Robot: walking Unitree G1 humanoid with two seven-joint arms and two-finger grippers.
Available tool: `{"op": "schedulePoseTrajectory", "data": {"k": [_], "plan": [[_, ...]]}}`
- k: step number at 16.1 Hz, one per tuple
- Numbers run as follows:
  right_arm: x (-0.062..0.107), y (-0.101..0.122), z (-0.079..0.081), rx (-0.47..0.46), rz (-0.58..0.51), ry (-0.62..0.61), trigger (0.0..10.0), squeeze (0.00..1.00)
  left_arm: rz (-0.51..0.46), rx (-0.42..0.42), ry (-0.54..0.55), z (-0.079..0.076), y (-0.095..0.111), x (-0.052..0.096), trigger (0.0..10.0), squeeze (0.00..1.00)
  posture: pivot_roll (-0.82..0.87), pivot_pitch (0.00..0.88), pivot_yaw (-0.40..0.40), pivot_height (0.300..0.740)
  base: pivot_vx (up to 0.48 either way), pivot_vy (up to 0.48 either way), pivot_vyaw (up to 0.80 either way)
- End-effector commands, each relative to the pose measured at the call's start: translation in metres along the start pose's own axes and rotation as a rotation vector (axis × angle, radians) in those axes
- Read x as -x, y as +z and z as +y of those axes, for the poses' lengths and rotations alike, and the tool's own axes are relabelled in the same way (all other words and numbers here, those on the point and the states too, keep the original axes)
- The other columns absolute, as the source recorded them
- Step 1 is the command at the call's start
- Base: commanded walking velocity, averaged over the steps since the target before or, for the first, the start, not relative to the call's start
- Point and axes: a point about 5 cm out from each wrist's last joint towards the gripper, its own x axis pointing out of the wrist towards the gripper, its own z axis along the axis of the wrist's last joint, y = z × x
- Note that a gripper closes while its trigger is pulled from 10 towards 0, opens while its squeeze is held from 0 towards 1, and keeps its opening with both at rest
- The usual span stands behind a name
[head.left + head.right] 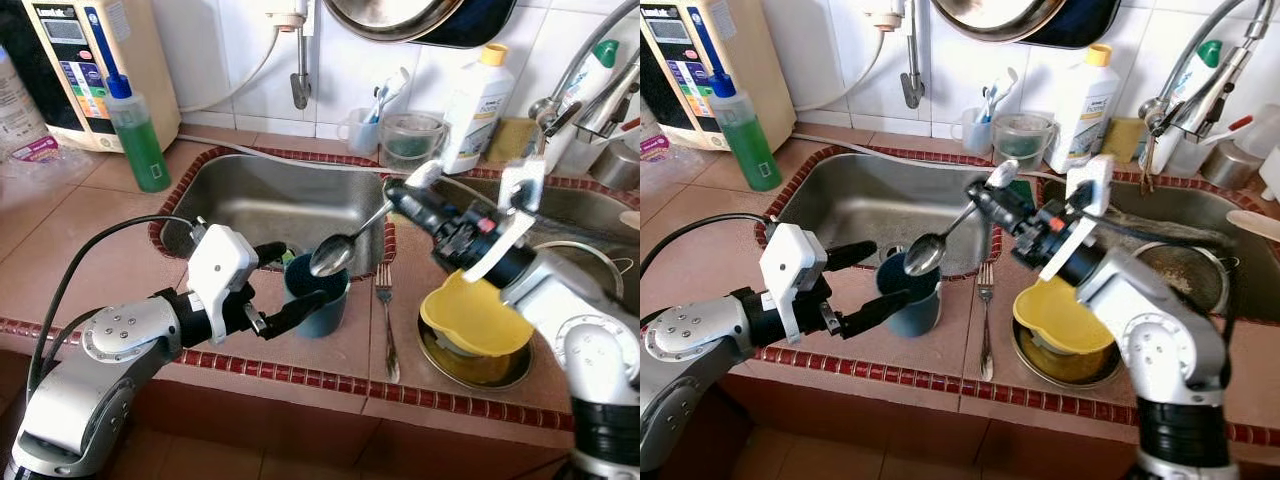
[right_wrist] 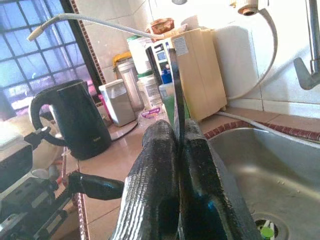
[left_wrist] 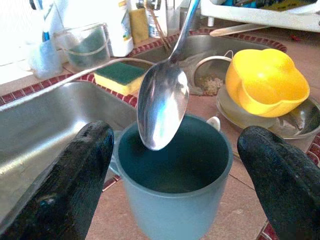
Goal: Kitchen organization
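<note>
On the tiled counter at the sink's front edge, your spoon hangs bowl-down over the mouth of the blue mug, its tip just inside the rim as the left wrist view shows it. Your right gripper has the handle pinched flat between its two black fingers, which are pressed together with only the thin metal between them; the spoon slants down from that grip toward 8 o'clock.

Your left gripper sits at the mug's 9 o'clock with its jaws spread wide, one finger on each side of the mug. You can see daylight between the fingers and the mug wall in the left wrist view, so it holds nothing.

At the mug's 3 o'clock a fork lies flat on the tiles, tines pointing away from you. Further round at 3 o'clock a yellow bowl rests tilted in a metal dish, under your right forearm. The steel sink opens at the mug's 12 o'clock.

Along the back wall at 12 to 1 o'clock stand a small cup with toothbrushes, a clear tub and a white bottle with a yellow cap. A green bottle with a blue top stands at 10 o'clock beside a beige appliance. A tap rises at 2 o'clock over the second basin. A yellow-and-green sponge lies on the divider between the basins.
</note>
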Motion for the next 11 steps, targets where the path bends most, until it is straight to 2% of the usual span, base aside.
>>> {"op": "schedulePoseTrajectory", "data": {"k": [1, 2, 10, 11], "plan": [[0.001, 0.016, 0.002, 0.041, -0.019, 0.027, 9.0, 0.00, -0.007, -0.019, 0.022, 0.004, 0.003, 0.001, 10.0, 0.00, -0.15, 0.021, 0.000, 0.740, 0.000, 0.000, 0.00], [0.001, 0.020, 0.001, 0.044, -0.023, 0.028, 10.0, 0.00, -0.008, -0.022, 0.023, 0.005, 0.003, 0.001, 10.0, 0.00, -0.15, 0.017, 0.000, 0.740, 0.000, 0.000, 0.00], [-0.004, 0.039, 0.009, 0.065, -0.074, 0.088, 10.0, 0.00, -0.013, -0.030, 0.032, 0.007, 0.003, 0.000, 10.0, 0.00, -0.15, 0.000, -0.002, 0.740, 0.000, 0.000, 0.00], [-0.006, 0.050, 0.010, 0.027, -0.165, 0.101, 10.0, 0.00, -0.023, -0.034, 0.039, 0.009, 0.006, 0.002, 10.0, 0.00, -0.14, 0.000, -0.005, 0.740, 0.000, 0.000, 0.00]]}}
